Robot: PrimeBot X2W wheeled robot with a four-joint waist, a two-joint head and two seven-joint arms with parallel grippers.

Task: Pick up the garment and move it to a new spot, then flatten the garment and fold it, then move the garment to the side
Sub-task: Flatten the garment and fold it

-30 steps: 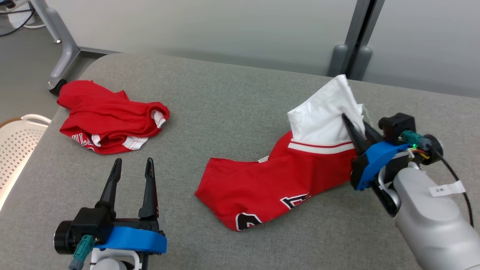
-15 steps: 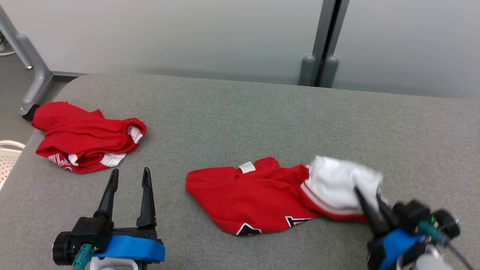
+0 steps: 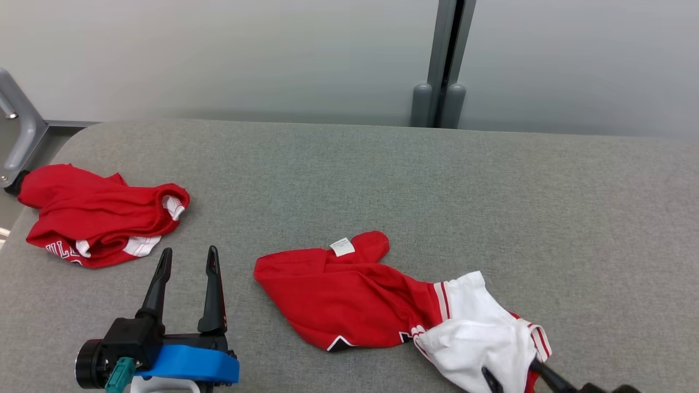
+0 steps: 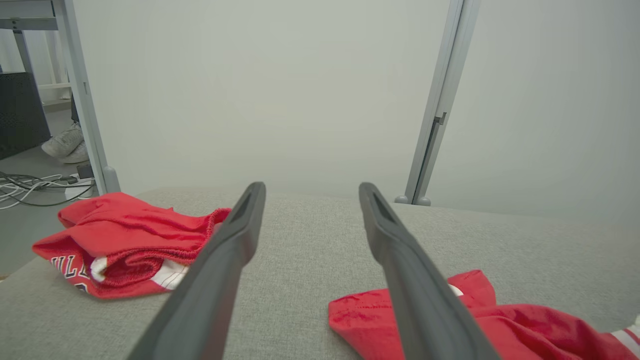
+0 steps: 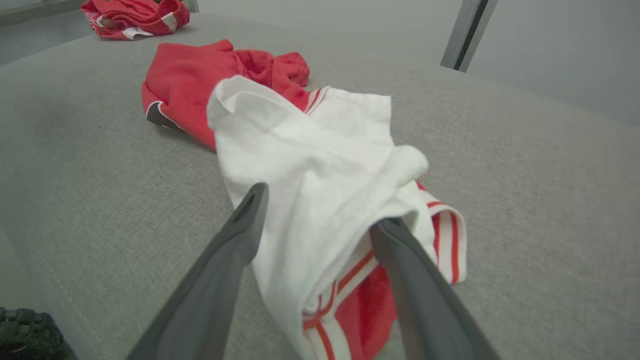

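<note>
The garment (image 3: 355, 295) (image 5: 310, 165) (image 4: 525, 325), red with a white striped end and a small white label, lies crumpled on the grey padded table (image 3: 382, 174), near the middle and running toward the near right. The right gripper (image 3: 513, 376) (image 5: 322, 205) is spread wide at that white end. Its fingers stand on either side of the cloth without pinching it. The left gripper (image 3: 188, 251) (image 4: 310, 187) hovers over the near left of the table, fingers apart and empty. A red bundle of clothing (image 3: 98, 218) (image 4: 130, 235) (image 5: 135, 15) sits at the far left edge.
</note>
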